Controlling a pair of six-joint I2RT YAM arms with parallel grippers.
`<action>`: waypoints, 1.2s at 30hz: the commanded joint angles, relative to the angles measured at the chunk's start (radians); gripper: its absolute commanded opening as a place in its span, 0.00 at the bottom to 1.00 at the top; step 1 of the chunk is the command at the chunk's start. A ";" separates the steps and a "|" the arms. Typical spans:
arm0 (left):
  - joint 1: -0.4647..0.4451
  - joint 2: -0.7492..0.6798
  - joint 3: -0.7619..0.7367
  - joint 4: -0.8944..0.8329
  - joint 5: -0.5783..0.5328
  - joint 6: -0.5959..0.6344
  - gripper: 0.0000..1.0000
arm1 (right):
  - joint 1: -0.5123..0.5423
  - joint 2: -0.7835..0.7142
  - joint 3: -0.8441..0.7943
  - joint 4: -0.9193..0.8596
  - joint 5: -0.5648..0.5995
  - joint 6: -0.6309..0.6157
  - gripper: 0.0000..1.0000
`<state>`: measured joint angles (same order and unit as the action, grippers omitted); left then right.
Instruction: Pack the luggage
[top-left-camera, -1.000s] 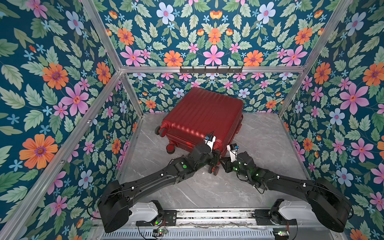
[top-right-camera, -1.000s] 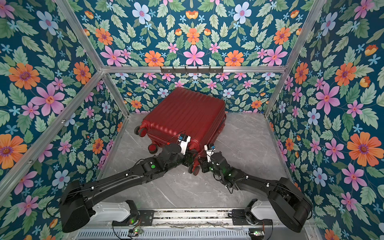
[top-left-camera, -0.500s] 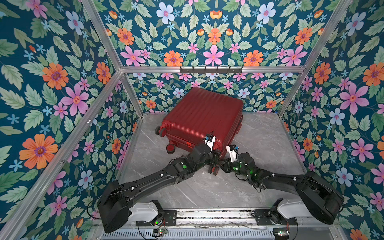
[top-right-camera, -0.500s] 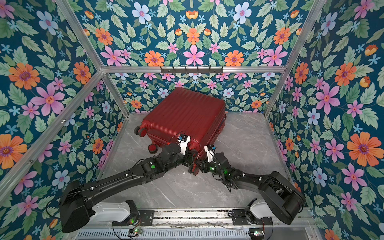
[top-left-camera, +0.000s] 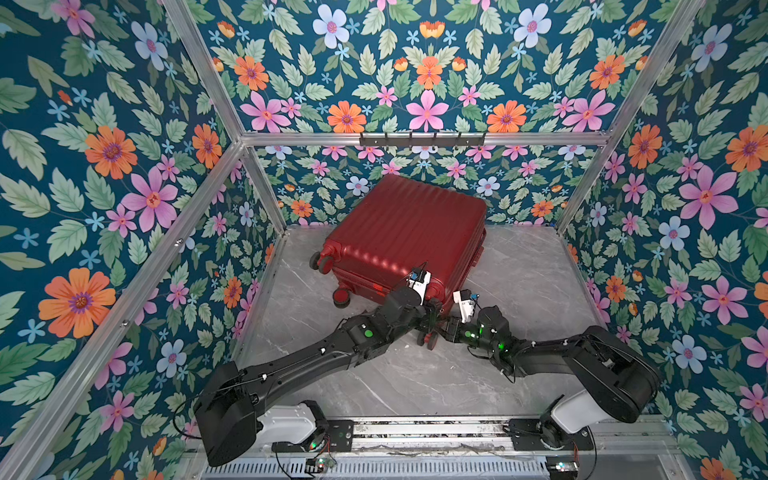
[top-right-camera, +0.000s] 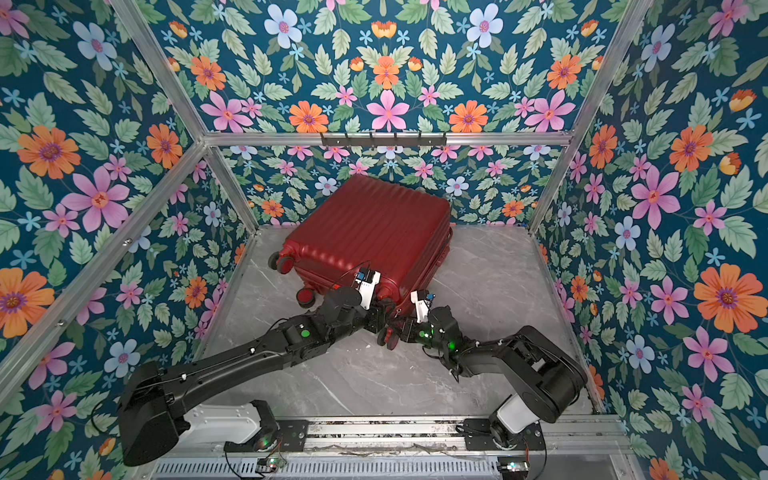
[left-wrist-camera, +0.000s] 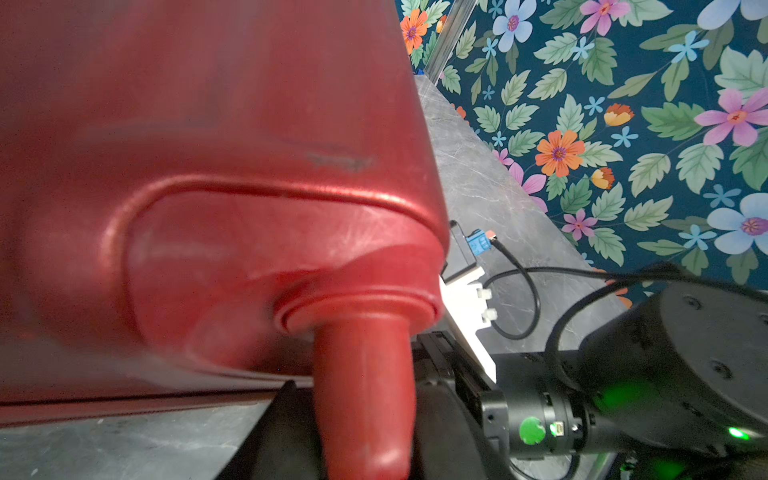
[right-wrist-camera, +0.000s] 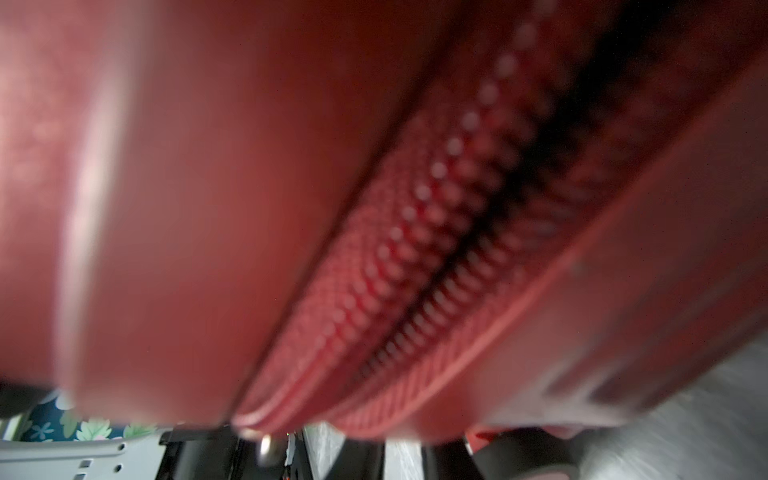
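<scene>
Red hard-shell luggage (top-left-camera: 407, 241) lies flat, lid down, at 12 o'clock on the marble floor (top-left-camera: 532, 274). Left gripper (top-left-camera: 432, 311) appears clamped round the caster (left-wrist-camera: 365, 395) at the case's 5 o'clock corner. Right gripper (top-left-camera: 448, 329) sits close against the zipper (right-wrist-camera: 436, 270); its jaws are slightly parted. Risk: a tug on the zipper skids the case, or the caster swivels out of the grip.
</scene>
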<state>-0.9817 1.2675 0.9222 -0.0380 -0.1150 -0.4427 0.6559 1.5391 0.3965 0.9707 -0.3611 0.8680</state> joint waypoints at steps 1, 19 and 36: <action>0.003 -0.014 0.004 0.138 -0.045 0.007 0.00 | -0.013 -0.008 -0.006 0.201 0.151 0.024 0.17; 0.003 -0.011 0.006 0.138 -0.043 0.006 0.00 | -0.012 -0.040 -0.029 0.222 0.138 0.055 0.19; 0.003 -0.014 0.000 0.137 -0.041 0.001 0.00 | -0.021 0.147 -0.019 0.450 0.153 0.187 0.23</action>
<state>-0.9817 1.2655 0.9188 -0.0296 -0.1177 -0.4454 0.6525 1.6440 0.3641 1.2888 -0.3901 1.0203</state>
